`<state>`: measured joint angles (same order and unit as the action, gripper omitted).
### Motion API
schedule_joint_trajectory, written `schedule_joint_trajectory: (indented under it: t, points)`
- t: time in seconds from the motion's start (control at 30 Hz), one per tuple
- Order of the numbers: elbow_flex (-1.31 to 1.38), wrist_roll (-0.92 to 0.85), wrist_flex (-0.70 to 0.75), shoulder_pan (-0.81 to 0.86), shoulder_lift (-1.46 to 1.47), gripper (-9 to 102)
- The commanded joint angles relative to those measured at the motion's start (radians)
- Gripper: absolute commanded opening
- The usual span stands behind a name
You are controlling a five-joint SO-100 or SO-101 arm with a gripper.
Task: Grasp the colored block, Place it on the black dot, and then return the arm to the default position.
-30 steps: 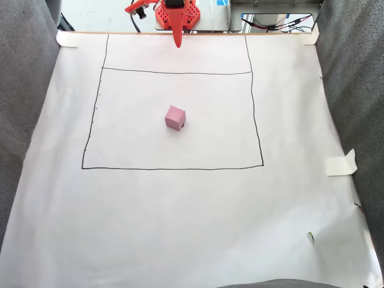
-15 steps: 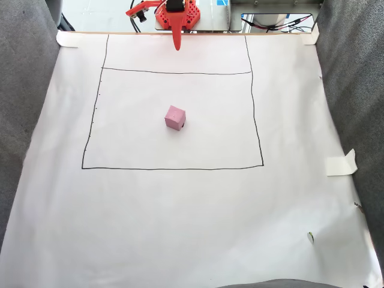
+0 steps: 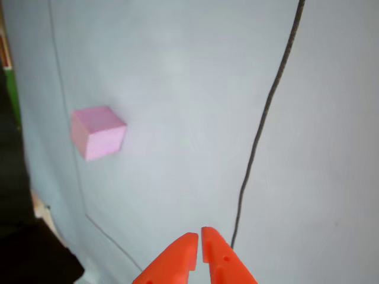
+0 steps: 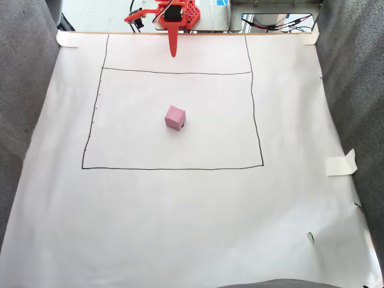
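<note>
Jaws nearly closed on nothing: the orange gripper hangs over white paper near its far edge in the fixed view. Well away, the pink block sits inside the drawn rectangle.

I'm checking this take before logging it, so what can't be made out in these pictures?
- Black dot: only partly visible in the fixed view; the pink block may cover the rest.
- Block's underside: hidden by the block itself in the other view.
- End effector: cut off by the bottom edge in the other view.
- Arm base: cut off by the top edge in the fixed view.
</note>
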<state>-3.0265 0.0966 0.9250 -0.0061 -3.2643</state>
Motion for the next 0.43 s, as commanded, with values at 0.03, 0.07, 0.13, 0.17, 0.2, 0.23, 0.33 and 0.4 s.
schedule_joint_trajectory:
  t: [0.03, 0.07, 0.13, 0.17, 0.2, 0.23, 0.33, 0.4]
  points:
    - [-0.012, -0.015, -0.037, -0.005, -0.005, 0]
    - [-0.012, -0.014, -0.034, -0.006, -0.005, 0]
    - [-0.012, -0.008, -0.029, -0.011, -0.005, 0]
    - [-0.012, -0.008, -0.026, -0.014, -0.005, 0]
    - [-0.012, -0.008, -0.020, -0.018, -0.005, 0]
    - [-0.012, -0.008, -0.011, -0.025, -0.005, 0]
    - [-0.014, -0.005, 0.014, -0.040, -0.005, 0]
    - [-0.014, -0.005, 0.020, -0.043, -0.005, 0]
